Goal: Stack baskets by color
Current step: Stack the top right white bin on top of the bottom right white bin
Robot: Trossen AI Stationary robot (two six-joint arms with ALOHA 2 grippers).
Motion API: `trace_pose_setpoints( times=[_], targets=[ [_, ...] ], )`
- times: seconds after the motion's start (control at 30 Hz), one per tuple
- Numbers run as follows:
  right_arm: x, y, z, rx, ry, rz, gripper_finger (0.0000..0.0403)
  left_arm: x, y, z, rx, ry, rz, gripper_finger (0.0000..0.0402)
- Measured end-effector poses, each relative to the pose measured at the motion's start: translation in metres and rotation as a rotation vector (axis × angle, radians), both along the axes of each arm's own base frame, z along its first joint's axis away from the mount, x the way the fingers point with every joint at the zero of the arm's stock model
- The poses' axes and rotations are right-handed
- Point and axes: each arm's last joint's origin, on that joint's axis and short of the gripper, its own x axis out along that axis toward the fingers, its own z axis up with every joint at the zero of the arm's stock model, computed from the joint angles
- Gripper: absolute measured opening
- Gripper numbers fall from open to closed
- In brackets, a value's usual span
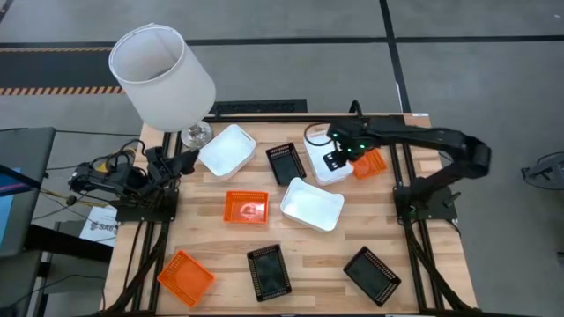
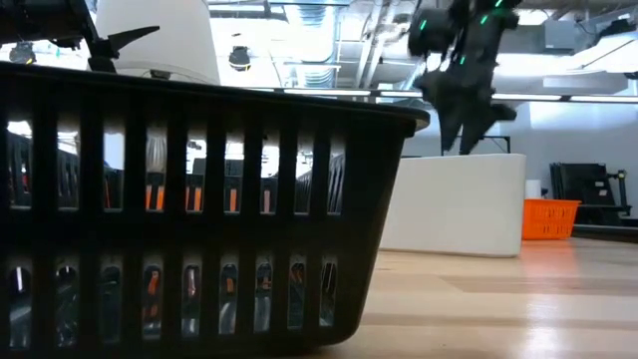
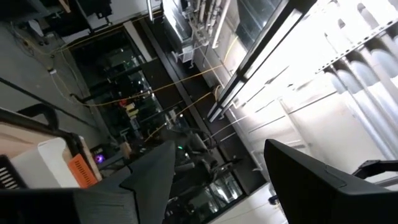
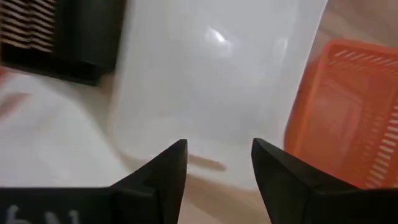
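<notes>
My overhead camera looks straight down on the whole tabletop point(image 1: 291, 264). My low camera sits at tabletop level, pressed close behind a black basket point(image 2: 189, 209), facing the room. My right wrist camera looks down close over the white basket point(image 4: 211, 81), which overhead and low views share. My left wrist camera tilts up toward the ceiling.

wooden table point(image 1: 220, 264) on a black frame, carrying nine baskets and a lamp: white basket point(image 1: 226, 150) at the back left beside the lamp's glass base point(image 1: 196, 135), black basket point(image 1: 285, 163) next to it, white basket point(image 1: 328, 167) and orange basket point(image 1: 370, 164) side by side at the back right; mid-table an orange basket point(image 1: 246, 208) and a white basket point(image 1: 312, 204); front row: orange basket point(image 1: 185, 278), black basket point(image 1: 269, 271), black basket point(image 1: 373, 274)
</notes>
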Motion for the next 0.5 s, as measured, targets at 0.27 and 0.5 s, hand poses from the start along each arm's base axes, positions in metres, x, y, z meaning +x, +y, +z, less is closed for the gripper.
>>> trace_pose_setpoints(
  times=[0.27, 0.5],
  targets=[
    [0.007, -0.037, -0.044, 0.041, 0.156, -0.009, 0.0189, 0.001, 0.000, -0.002, 0.006, 0.029, -0.001, 0.0238],
    [0.009, -0.052, -0.060, 0.047, 0.183, -0.008, 0.0180, 0.002, 0.000, -0.003, 0.006, 0.042, 0.003, 0.0238]
  ],
)
